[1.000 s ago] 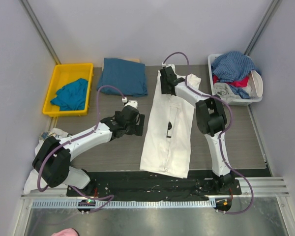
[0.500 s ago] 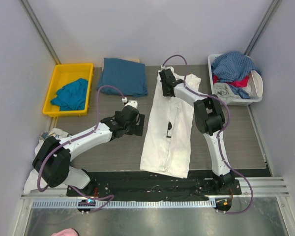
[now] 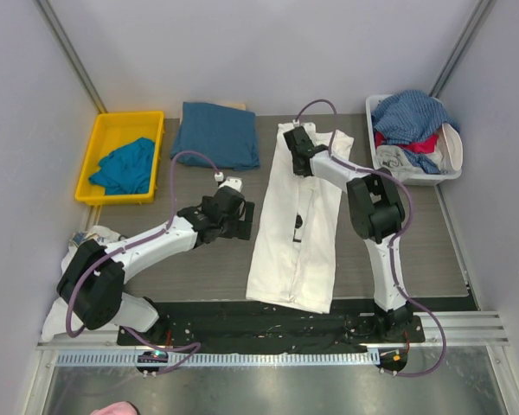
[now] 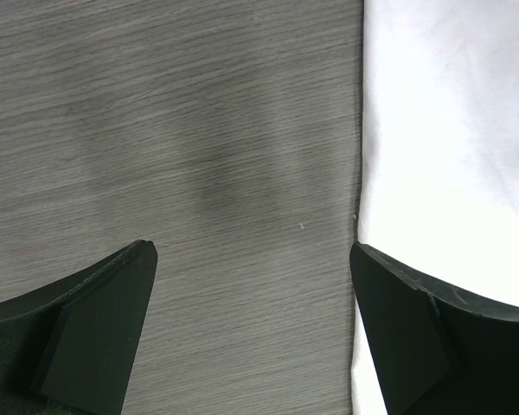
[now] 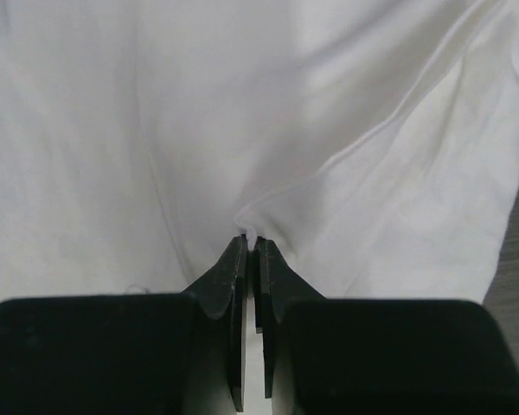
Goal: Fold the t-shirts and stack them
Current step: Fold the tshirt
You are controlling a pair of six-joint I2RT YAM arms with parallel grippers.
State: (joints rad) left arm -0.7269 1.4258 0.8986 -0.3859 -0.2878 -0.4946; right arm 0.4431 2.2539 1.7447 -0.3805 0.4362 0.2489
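Note:
The white t-shirt [image 3: 298,233] lies folded into a long strip down the middle of the table, with black marks near its centre. At its far end my right gripper [image 3: 296,143] is shut, pinching a small raised ridge of the white fabric [image 5: 156,104] between its fingertips [image 5: 253,244]. My left gripper [image 3: 245,218] hovers low beside the strip's left edge. It stands wide open [image 4: 251,251] over bare wood, its right finger just over the white cloth [image 4: 450,130]. The dark blue t-shirt [image 3: 216,134] rests folded at the back left.
A yellow bin [image 3: 104,130] at the far left holds a teal cloth [image 3: 125,164]. A white basket [image 3: 389,160] at the back right is heaped with blue, red and pale clothes [image 3: 411,117]. A black mat [image 3: 259,320] runs along the near edge.
My right gripper's jaws have closed onto the white fabric at the shirt's far end, and its wrist has shifted slightly to the right. The left arm has not moved.

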